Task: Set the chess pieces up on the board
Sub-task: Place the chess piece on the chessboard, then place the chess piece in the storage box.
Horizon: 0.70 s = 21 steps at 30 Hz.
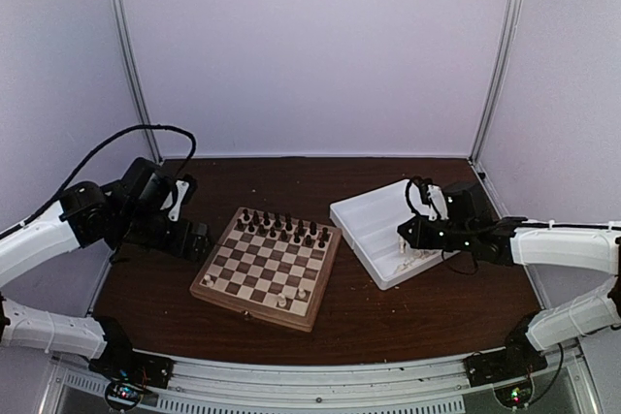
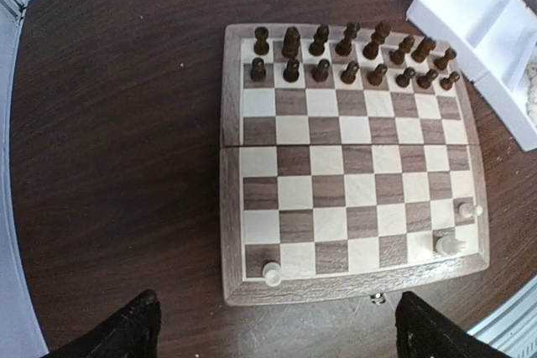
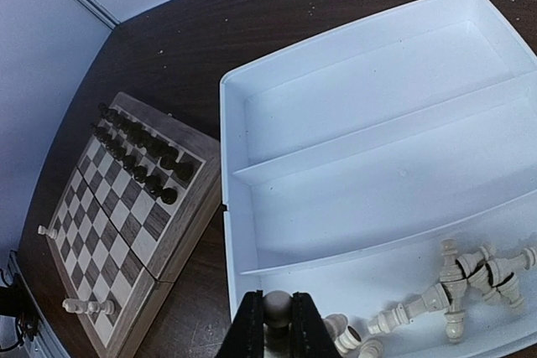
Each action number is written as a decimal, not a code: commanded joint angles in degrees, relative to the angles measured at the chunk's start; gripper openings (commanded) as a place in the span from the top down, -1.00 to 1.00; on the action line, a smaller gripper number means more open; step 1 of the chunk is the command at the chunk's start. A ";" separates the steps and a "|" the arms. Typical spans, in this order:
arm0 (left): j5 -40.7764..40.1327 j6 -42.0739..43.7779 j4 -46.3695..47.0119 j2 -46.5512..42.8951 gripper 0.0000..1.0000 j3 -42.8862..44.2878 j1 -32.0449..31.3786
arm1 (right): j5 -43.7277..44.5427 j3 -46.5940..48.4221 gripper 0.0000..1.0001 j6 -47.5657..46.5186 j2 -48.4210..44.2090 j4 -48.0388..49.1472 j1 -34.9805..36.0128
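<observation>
a: top view, surroundings?
b: pale walls on three sides of a dark brown table (image 1: 408, 312). the board (image 1: 267, 266) lies at centre, slightly rotated. dark pieces (image 1: 281, 228) fill its two far rows. three cream chess pieces (image 1: 282, 302) stand on its near rows. a white tray (image 1: 383, 230) lies right of the board, close to it but apart.

a: arms in that view?
b: the left gripper (image 1: 199, 239) sits just left of the board, above the table; its opening cannot be read here. the right gripper (image 1: 409, 251) is over the near part of the tray; its jaw state is not readable from above.

a: left wrist view?
b: the board lies right of centre in the frame. dark pieces occupy the two far rows. one cream piece stands at the near left corner square, one near the near right corner, and a third lies tipped at the right edge one row further. both dark fingers (image 2: 113, 333) show at the bottom corners, well apart, nothing between them: wide open.

a: right wrist view?
b: the tray has three long compartments. the two far ones hold nothing. the near one holds a cluster of cream pieces, most lying on their sides. the right gripper's fingers (image 3: 247, 329) are closed against a round-topped cream piece (image 3: 277, 306) at the near left end of that compartment. the board lies left of the tray.
</observation>
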 commanded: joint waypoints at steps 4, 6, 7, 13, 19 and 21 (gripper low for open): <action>3.20 -0.56 18.28 -8.27 -0.95 -7.27 0.07 | 0.01 3.60 0.94 -3.32 -2.33 -4.87 -0.37; 5.73 0.61 20.83 -8.18 -0.95 -7.97 0.08 | -0.03 4.21 0.94 -3.72 -2.64 -5.79 -0.42; 7.07 1.42 22.19 -7.96 -0.95 -8.25 0.12 | -0.05 4.48 0.94 -3.88 -2.77 -6.28 -0.37; 13.76 4.70 30.97 -5.19 -0.92 -9.54 0.10 | -1.08 5.81 0.94 -3.85 -3.97 -8.17 -0.37; 17.32 6.45 44.06 -4.80 -0.84 -12.79 0.07 | -3.46 7.98 0.94 -3.88 -5.04 -11.33 -0.39; 20.22 7.45 50.54 -3.41 -0.85 -13.75 0.09 | -4.51 8.73 0.94 -4.18 -5.40 -12.07 -0.38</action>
